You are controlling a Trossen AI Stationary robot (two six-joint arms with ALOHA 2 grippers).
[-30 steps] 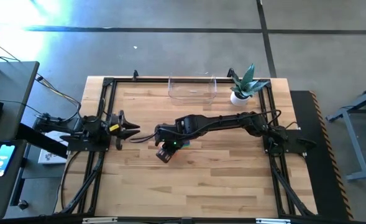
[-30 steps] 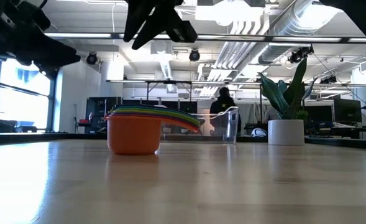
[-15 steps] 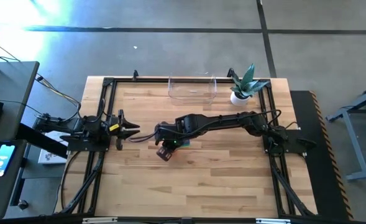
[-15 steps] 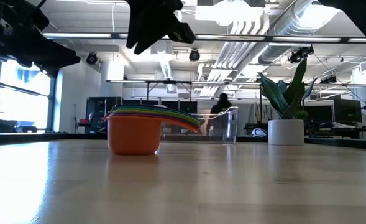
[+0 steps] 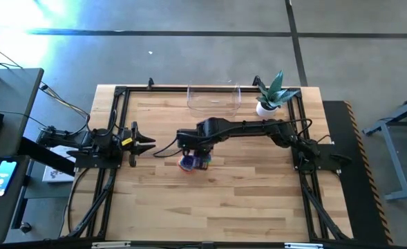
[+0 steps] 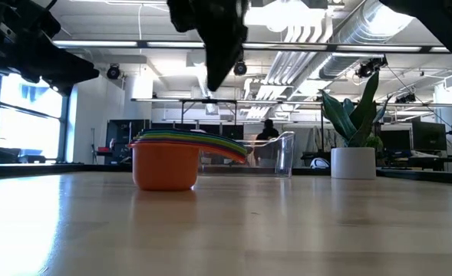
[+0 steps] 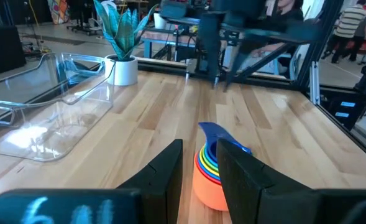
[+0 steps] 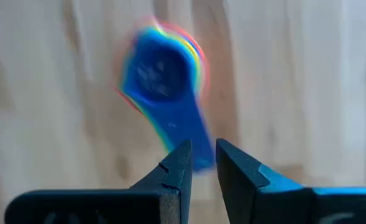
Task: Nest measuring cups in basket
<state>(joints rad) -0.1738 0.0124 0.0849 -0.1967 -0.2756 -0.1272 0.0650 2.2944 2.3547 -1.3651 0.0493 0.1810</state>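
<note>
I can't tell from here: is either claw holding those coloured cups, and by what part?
Nothing is held. The right gripper hangs above the stacked measuring cups, its narrow gap empty; the left gripper waits aside, empty too.

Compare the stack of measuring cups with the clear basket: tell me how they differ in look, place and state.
The nested measuring cups are opaque and rainbow-coloured, orange outermost and blue on top; the basket is clear and colourless. The cups stand near the table's middle, under the right gripper; the basket sits at the far edge beside the potted plant. The cups are round with handles fanned to one side; the basket is rectangular, low-walled and holds no cups. Both rest on the wooden table.
</note>
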